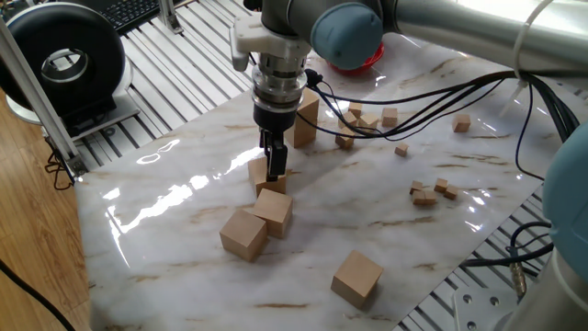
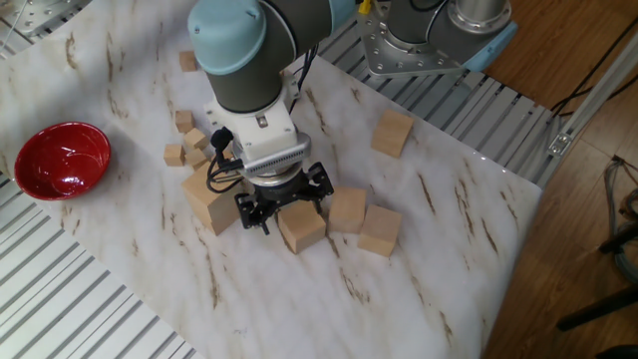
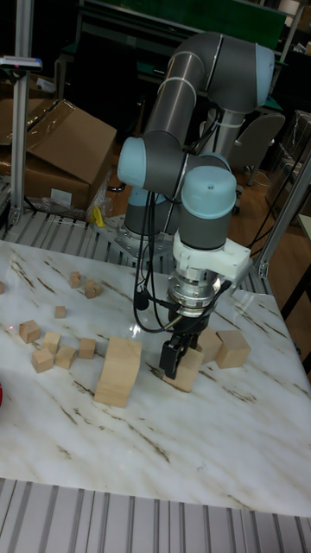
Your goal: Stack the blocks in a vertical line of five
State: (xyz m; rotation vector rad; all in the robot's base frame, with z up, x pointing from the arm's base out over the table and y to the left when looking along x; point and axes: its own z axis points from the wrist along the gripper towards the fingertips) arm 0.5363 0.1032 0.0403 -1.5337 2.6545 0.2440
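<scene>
My gripper [image 1: 273, 171] [image 2: 283, 206] [image 3: 176, 363] points straight down and is open over one tan block [image 1: 261, 171] [image 2: 302, 228] [image 3: 189, 375], which sits tilted on the marble table. Close beside it stands a two-high stack of blocks [image 1: 304, 119] [image 2: 208, 201] [image 3: 118, 371]. Two more blocks [image 1: 275, 211] [image 1: 243, 233] lie touching each other just in front of the gripper, also seen as blocks [image 2: 347, 209] [image 2: 380, 230]. A lone block [image 1: 356, 278] [image 2: 393, 133] rests apart near the table's edge.
A red bowl [image 2: 62, 160] sits at a table corner, partly hidden behind the arm in one fixed view. Several tiny wooden cubes [image 1: 428, 192] [image 2: 185, 141] [image 3: 53, 346] are scattered beyond the stack. The arm's black cables [image 1: 432, 92] hang over the table.
</scene>
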